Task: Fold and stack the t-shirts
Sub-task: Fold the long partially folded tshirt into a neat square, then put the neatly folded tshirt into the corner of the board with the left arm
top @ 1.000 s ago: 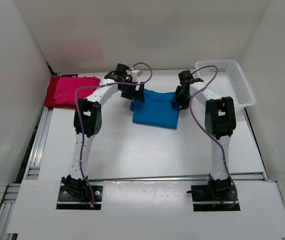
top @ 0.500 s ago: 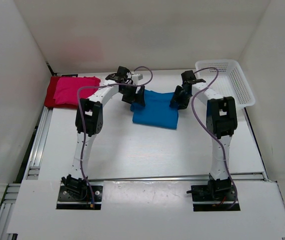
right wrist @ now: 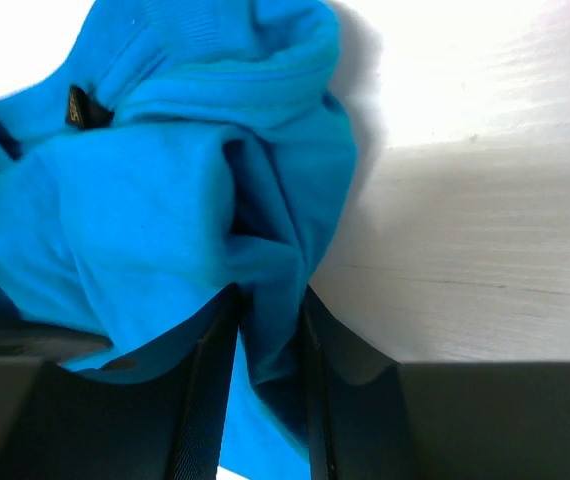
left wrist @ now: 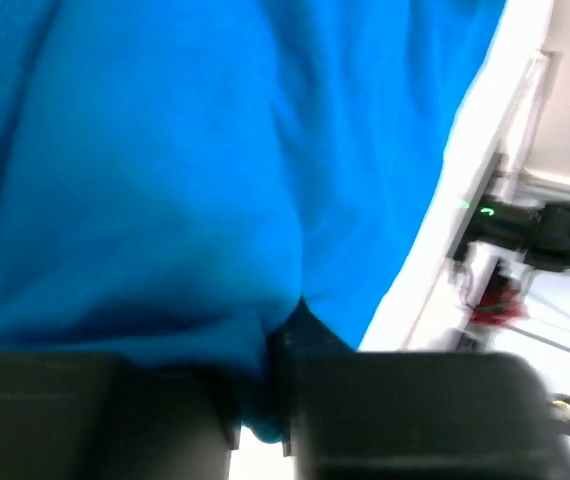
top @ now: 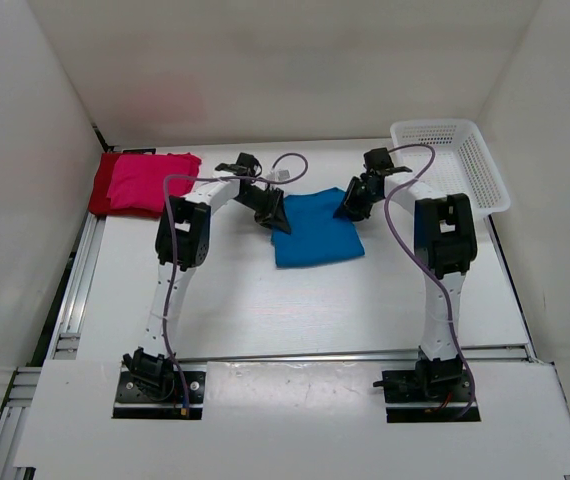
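white mesh basket, blue shirt outside it

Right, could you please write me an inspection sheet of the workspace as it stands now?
Surface: white table, metal rails along its left side.
Job's things: blue t-shirt partly folded mid-table; pink t-shirt folded on the dark red t-shirt, far left corner.
Clutter: white mesh basket, far right; nothing seen in it.
Grippers: left gripper shut on the blue t-shirt's left edge; right gripper part open at its right edge, fabric between its fingers.
Cables: purple cables loop along both arms; none seen caught on fabric.
Surroundings: white walls on three sides; nothing else seen.
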`<action>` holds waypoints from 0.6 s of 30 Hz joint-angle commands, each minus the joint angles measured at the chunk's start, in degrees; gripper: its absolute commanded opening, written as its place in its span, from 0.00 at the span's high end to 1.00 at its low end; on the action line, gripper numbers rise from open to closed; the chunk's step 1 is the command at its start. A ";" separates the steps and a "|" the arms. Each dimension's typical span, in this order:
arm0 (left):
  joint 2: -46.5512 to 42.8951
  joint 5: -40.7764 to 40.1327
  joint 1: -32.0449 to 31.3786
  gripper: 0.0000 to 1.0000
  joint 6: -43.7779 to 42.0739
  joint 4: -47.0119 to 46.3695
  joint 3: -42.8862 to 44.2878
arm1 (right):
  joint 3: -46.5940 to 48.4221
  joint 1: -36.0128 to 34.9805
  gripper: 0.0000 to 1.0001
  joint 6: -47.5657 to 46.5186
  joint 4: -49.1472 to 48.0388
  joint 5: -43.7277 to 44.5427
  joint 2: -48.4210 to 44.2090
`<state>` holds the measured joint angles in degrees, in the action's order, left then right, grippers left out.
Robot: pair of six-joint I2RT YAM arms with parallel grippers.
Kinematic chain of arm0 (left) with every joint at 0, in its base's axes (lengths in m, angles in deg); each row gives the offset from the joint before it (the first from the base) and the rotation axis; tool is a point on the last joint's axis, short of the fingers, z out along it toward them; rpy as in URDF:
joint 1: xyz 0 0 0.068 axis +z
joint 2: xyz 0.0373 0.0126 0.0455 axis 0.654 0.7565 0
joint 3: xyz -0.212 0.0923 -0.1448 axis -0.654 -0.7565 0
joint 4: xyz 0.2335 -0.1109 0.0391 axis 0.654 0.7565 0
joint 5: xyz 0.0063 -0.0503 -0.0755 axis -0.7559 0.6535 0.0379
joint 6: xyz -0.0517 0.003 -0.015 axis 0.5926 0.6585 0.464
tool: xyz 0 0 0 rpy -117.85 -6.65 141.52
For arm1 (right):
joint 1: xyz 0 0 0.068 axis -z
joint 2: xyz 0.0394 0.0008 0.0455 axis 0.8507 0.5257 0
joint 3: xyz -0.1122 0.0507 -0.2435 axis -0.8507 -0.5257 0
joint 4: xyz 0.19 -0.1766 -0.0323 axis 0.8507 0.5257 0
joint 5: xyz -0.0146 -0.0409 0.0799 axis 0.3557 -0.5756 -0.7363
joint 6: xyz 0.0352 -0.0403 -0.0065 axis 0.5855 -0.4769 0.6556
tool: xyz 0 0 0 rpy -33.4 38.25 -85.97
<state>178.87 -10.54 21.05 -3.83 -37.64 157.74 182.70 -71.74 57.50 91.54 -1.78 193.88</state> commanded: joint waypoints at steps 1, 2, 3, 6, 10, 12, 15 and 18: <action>1.86 0.95 0.36 0.80 -1.23 2.87 -2.15 | -2.57 -0.87 0.65 0.04 0.73 -0.43 -0.24; 0.90 0.25 1.67 0.90 -1.23 2.34 -2.15 | -3.17 -0.87 0.65 0.04 0.21 -0.95 -0.85; 0.20 -0.37 2.47 0.90 -1.23 2.34 -2.15 | -3.18 -0.87 0.65 0.57 0.20 -0.95 -1.38; -3.14 -1.51 6.51 0.90 -1.23 2.34 -2.76 | -4.32 -0.87 0.63 0.57 0.20 -1.48 -3.05; -7.36 -5.28 11.70 0.90 -1.23 3.74 -1.45 | -5.91 -0.87 0.54 -0.48 1.60 -0.95 -7.00; -8.51 -6.70 14.32 0.90 -1.23 5.49 1.18 | -6.43 -0.35 0.52 -1.27 3.36 2.45 -9.55; -8.51 -9.86 17.14 0.90 -1.23 8.66 4.00 | -7.04 -0.35 0.50 -2.86 5.48 4.75 -12.63; -7.20 -13.46 17.86 0.90 -1.23 12.88 8.48 | -7.05 -0.35 0.50 -4.17 6.88 5.29 -14.38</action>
<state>176.54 -19.64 39.06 -4.14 -29.19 161.87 175.79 -72.28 55.80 95.89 1.13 183.90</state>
